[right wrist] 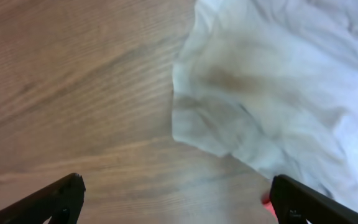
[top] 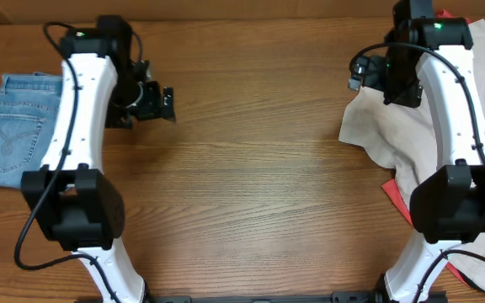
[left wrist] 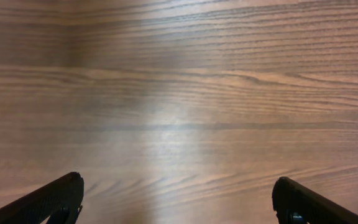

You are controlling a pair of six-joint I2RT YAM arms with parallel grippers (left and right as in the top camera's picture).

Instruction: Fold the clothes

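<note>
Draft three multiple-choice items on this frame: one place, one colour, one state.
1. Where do the jeans lie?
A) beside the left arm
B) dead centre
C) hanging off the front edge
2. What colour is the garment by the right arm?
A) green
B) beige
C) black
3. The left pincer is:
A) shut on denim
B) shut, empty
C) open over bare table

1 A, denim shows at that arm's end.
2 B, cream-beige cloth spreads there.
3 C, its fingers stand wide apart, only wood between.

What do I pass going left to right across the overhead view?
Light blue jeans → left tool, open over the wood → bare stretch of table → beige garment.
</note>
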